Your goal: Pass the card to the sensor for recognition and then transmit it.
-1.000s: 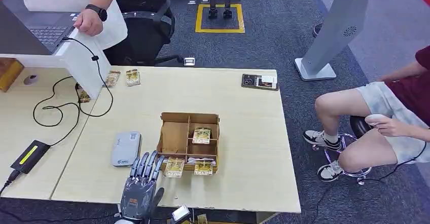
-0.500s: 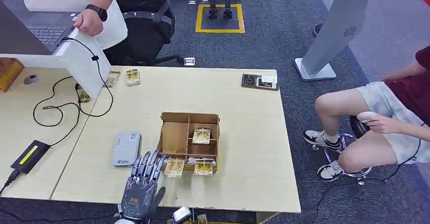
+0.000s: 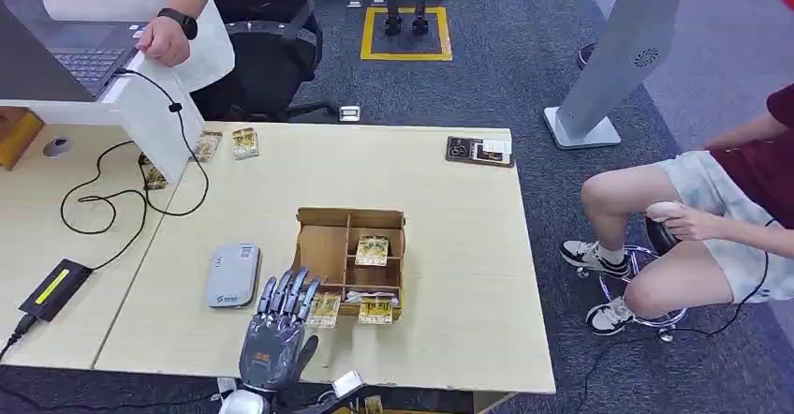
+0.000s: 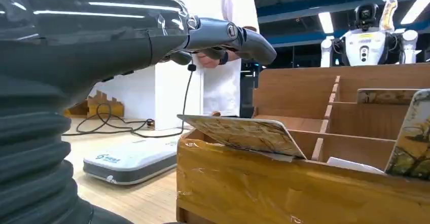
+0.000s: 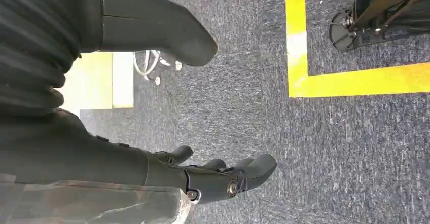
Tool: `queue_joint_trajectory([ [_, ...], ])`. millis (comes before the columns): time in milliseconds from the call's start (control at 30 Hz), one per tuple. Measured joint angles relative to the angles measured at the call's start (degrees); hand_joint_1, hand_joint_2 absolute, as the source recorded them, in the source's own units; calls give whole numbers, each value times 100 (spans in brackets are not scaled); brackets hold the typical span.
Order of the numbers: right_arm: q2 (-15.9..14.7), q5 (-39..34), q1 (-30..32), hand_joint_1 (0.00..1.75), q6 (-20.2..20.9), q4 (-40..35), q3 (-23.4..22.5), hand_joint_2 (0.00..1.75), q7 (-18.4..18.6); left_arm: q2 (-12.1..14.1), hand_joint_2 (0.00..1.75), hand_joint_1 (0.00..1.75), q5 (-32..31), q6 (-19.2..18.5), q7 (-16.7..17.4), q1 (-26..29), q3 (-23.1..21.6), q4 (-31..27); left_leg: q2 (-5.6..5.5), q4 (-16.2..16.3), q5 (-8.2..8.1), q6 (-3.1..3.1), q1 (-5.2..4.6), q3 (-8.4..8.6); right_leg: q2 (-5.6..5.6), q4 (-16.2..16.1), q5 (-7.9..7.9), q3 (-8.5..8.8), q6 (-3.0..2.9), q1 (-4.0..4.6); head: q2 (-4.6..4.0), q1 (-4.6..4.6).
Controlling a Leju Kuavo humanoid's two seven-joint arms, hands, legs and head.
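Left hand (image 3: 279, 330) hovers over the near table (image 3: 449, 245) edge, fingers spread, nothing in it, fingertips just short of the front left card (image 3: 323, 308). That card leans on the front wall of the cardboard box (image 3: 323, 245), tilted; a 2nd card (image 3: 376, 309) leans beside it, a 3rd (image 3: 372, 249) sits in a middle compartment. Grey sensor (image 3: 232, 273) lies flat just left of the box. Right hand (image 5: 213, 176) hangs over dark carpet (image 5: 324, 148), fingers loosely apart, holding nothing.
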Motion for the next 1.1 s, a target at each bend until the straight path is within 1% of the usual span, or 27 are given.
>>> queue_joint_trajectory([
  [100, 0, 0, -2, 0, -15, 13, 0, 175, 4, -31, 175, 0, 11, 0, 0, -40, 28, 74, 0, 0, 0, 0, 0, 0, -1, 0, 0, 0, 0, 0, 0, 2],
  [233, 0, 0, -4, 0, -77, 26, 7, 175, 26, -157, 175, 0, 146, -18, -136, -86, 129, 225, 0, 0, 0, 0, 0, -1, -1, 0, 0, -1, 0, 0, 0, 2],
  [333, 0, 0, -8, 0, -94, 66, 20, 175, 26, -243, 175, 0, 144, -50, -135, -179, 155, 345, 0, 0, 0, 0, 0, -1, -1, 0, 0, 0, 0, 0, 0, 4],
  [500, -28, 0, -19, 0, -208, 170, 31, 175, 24, -310, 175, 0, 105, -35, -122, -259, 247, 522, 0, 0, 0, 0, 0, 0, -1, 0, 0, 1, 0, 0, 0, 2],
  [533, -33, 0, -18, 0, -214, 177, 31, 175, 24, -317, 175, 3, 114, -24, -124, -261, 264, 540, 0, 0, 0, 0, 0, 0, 0, 0, 0, 0, 0, 0, 0, 2],
  [567, -35, 0, -18, 0, -212, 186, 31, 175, 26, -319, 175, 108, 131, -13, -144, -263, 284, 555, 0, 0, 0, 0, 0, 0, 0, 0, 0, 1, 0, 0, 0, 2],
  [600, -37, 0, -18, 0, -210, 190, 31, 175, 26, -326, 175, 169, 184, -2, -197, -262, 310, 562, 0, 0, 0, 0, 0, 0, 0, 0, 0, 0, 0, 0, 0, 2],
  [633, -37, 0, -18, 0, -203, 190, 31, 175, 26, -339, 175, 169, 241, 0, -245, -262, 330, 566, 0, 0, 0, 0, 0, -1, -1, 0, 0, 1, 0, 0, 0, 2],
  [667, -37, 0, -18, 0, -194, 190, 31, 175, 26, -352, 175, 175, 291, 0, -291, -262, 348, 564, -1, 0, 0, 0, 0, -1, -1, 0, 0, 1, 0, 0, 0, 2],
  [767, -37, 0, -18, 0, -179, 190, 31, 175, 24, -391, 175, 175, 413, 0, -496, -232, 428, 538, -1, 0, 0, 0, 0, -1, 0, 0, 0, 0, 0, 0, 0, 2],
  [867, -37, 0, -17, 0, -177, 190, 28, 175, 15, -455, 175, 175, 507, 7, -767, -185, 573, 422, -1, 0, 0, 0, 0, -2, -2, 0, 0, 1, 0, 0, 0, 0],
  [933, -37, 0, -17, 0, -177, 190, 28, 175, 13, -513, 175, 175, 564, 17, -892, -164, 682, 324, -1, 0, 0, 0, 0, -1, -1, 0, 0, 1, 0, 0, 0, 0],
  [1100, -37, 0, -16, 0, -177, 190, 26, 175, 13, -588, 175, 175, 584, 24, -938, -141, 815, 201, -1, 0, 0, 0, 0, 0, -1, 0, 0, 2, 0, 0, 0, 2],
])
